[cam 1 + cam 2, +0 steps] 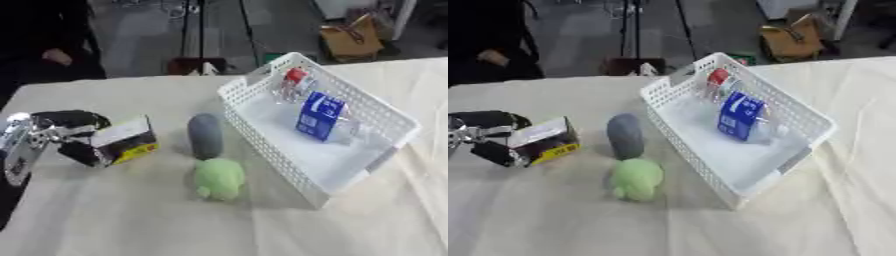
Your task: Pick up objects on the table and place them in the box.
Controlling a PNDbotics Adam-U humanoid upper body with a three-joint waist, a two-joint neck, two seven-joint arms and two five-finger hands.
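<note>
Nearest me, green toy [218,180] and grey pebble-shape [206,135] lie unpicked at centre. At 9 o'clock my left hand [66,135] clasps the small carton [127,140]. Basket [262,142], 2 o'clock, holds blue-labelled bottle [320,116] and another bottle [294,82].

The desk [131,220] wears a plain cream cloth. The white plastic lattice basket [262,145] is pierced all over with small holes. Inside it lie a clear bottle with a blue, white-printed label [319,116] and a clear item with a red top [295,77]. Outside are a dark grey oval object [205,135], a pale green soft toy [219,179] and a white, black and yellow box [127,141], gripped by the black and silver left robot hand [61,131].
</note>
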